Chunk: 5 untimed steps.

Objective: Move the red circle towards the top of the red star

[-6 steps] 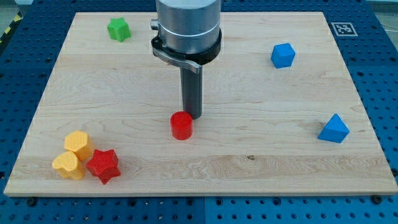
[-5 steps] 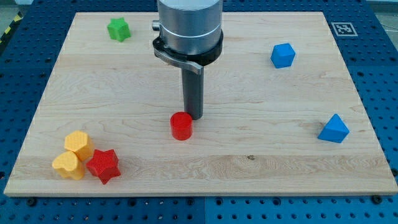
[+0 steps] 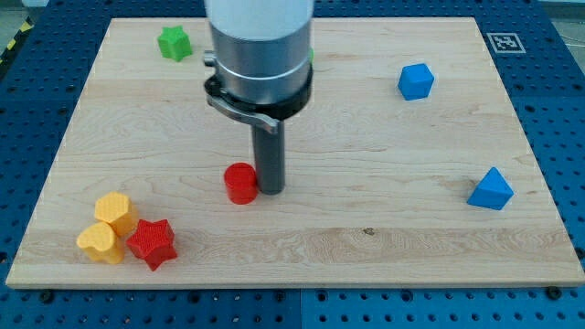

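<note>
On the worktop, the red circle, touching my tip on its left, should be nudged down-left above the red star; no claw is fitted

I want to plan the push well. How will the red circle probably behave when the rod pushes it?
The red circle looks short and wide, so it should slide, not tip. Its round side may slip off my tip, which touches its right edge. It seems small and light, and the wooden board looks smooth.
</note>
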### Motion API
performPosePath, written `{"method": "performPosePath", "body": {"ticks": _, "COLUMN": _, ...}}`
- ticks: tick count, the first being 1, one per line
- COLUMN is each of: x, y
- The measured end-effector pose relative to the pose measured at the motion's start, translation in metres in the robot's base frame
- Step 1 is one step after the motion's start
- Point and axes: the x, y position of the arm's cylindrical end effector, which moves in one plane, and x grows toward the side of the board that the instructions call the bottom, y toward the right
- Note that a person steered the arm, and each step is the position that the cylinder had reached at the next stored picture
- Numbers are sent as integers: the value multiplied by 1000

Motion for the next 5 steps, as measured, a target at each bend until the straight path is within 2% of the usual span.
{"method": "performPosePath", "body": {"ticks": 2, "x": -22, "y": -36}}
{"method": "performPosePath", "body": {"ticks": 5, "x": -6, "y": -71}}
